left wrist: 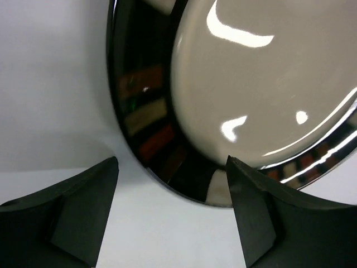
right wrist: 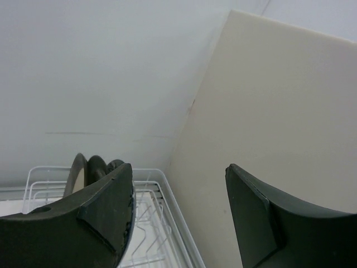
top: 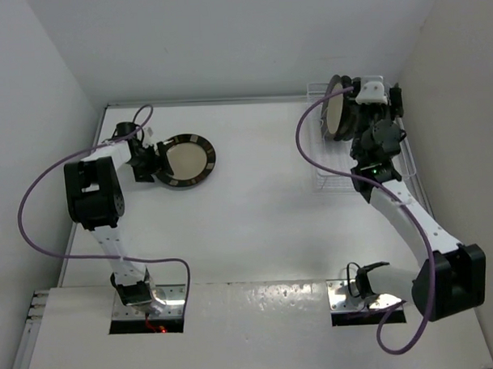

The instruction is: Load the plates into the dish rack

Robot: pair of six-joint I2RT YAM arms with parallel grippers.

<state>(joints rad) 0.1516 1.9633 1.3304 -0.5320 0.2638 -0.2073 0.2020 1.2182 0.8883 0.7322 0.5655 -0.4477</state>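
Note:
A plate [top: 186, 161] with a cream centre and a dark rim with pale stripes lies flat on the table at the far left. My left gripper [top: 154, 164] is at its left edge. Seen from the left wrist, the gripper [left wrist: 172, 162] is open and the plate's [left wrist: 251, 84] glossy rim reaches in between the fingers, close to the right finger [left wrist: 251, 212]. The dish rack [top: 334, 181] stands at the far right corner with plates [top: 335, 110] upright in its far end. My right gripper [top: 352, 109] hovers over them. It [right wrist: 178, 167] is open and empty, with three dark plate rims [right wrist: 96, 164] showing behind its left finger [right wrist: 95, 218].
The rack's white wire dividers [right wrist: 148, 223] lie below the right gripper. A cream side wall [right wrist: 279, 111] rises right beside the rack, and the back wall [top: 225, 39] is just behind it. The left arm's purple cable [top: 36, 200] loops out toward the left wall.

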